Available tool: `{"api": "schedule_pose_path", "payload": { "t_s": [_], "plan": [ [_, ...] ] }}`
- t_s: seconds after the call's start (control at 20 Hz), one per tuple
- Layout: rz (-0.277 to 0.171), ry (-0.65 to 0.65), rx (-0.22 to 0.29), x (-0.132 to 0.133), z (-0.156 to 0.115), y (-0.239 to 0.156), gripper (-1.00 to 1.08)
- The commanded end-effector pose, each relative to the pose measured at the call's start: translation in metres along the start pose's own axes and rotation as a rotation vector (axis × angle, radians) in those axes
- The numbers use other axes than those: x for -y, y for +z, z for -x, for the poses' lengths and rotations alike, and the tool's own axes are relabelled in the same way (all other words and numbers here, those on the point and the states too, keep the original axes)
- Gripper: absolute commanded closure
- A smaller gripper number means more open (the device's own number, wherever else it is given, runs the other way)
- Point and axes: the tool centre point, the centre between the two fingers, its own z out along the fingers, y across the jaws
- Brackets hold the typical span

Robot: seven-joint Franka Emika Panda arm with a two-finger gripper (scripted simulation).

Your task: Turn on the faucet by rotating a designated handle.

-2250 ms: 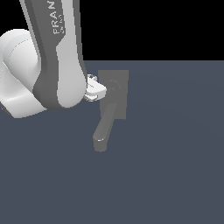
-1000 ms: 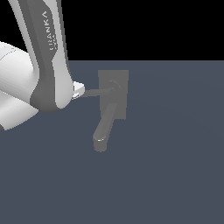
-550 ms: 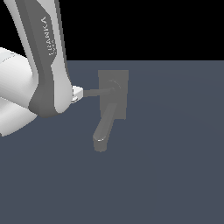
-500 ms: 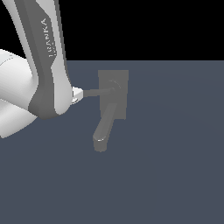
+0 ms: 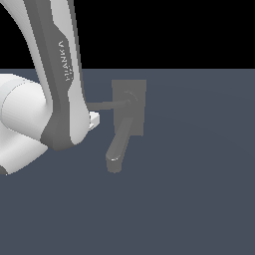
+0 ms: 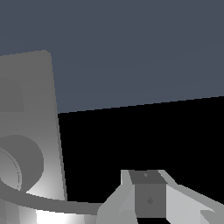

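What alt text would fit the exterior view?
A white robot arm fills the view's left, hiding the outer end of the thin handle of a grey faucet on a dark floor. The thick spout angles toward the camera.

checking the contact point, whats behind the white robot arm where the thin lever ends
The thin grey lever handle runs behind the white robot arm. Its tip and most of the gripper are covered.
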Motion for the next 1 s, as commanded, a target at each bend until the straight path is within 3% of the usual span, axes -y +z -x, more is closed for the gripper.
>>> {"api": "schedule_pose_path", "payload": {
  "t_s": [0.0,0.15,0.55,0.95],
  "plan": [
    [-0.025,-0.023,-0.001,0.018,-0.007,0.004,1.08],
    [-0.026,-0.043,-0.001,0.023,-0.012,0.005,1.08],
    [0.031,-0.064,-0.016,0.013,-0.022,0.001,1.08],
    [0.011,-0.054,-0.010,0.043,-0.016,0.015,1.08]
  ]
}}
